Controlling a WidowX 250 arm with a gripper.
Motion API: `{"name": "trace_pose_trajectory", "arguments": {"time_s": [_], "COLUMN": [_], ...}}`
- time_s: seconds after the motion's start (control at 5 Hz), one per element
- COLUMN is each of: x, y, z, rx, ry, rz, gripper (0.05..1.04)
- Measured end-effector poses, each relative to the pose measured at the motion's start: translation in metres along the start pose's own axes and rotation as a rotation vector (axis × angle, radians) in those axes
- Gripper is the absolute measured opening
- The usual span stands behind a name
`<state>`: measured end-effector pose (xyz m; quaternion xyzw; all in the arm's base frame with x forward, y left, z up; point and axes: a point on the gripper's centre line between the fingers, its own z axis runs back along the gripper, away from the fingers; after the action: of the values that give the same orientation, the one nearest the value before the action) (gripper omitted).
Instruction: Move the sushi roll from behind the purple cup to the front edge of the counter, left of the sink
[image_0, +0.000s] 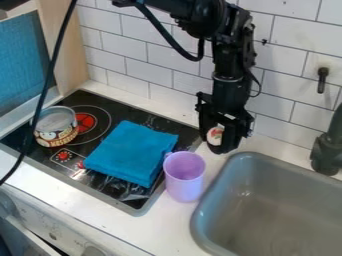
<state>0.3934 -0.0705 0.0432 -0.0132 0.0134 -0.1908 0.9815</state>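
The black gripper (220, 137) hangs at the upper middle, low over the counter strip between the stove and the sink, near the tiled wall. Between its fingers is a small white object with red on it (215, 135), partly covered by them. In front of the gripper and a little left, a light purple cup (184, 176) stands upright on the counter at the stove's right edge. A folded blue cloth (132, 152) lies on the black stove top. At the stove's left rear corner stands a patterned can (56, 127).
The grey sink (224, 192) takes up the lower right, with a dark faucet (328, 150) at its right rear. White tiles (152, 75) rise behind the counter. A black cable (44, 92) hangs across the left side in front of the stove's edge.
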Motion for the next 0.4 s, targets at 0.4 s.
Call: {"name": "trace_pose_trajectory", "arguments": {"time_s": [0.4], "x": [-0.0065], "y": [0.0051], "z": [0.0082], "rx": [0.037], "ry": [0.028], "rz": [0.038], "gripper": [0.605]}}
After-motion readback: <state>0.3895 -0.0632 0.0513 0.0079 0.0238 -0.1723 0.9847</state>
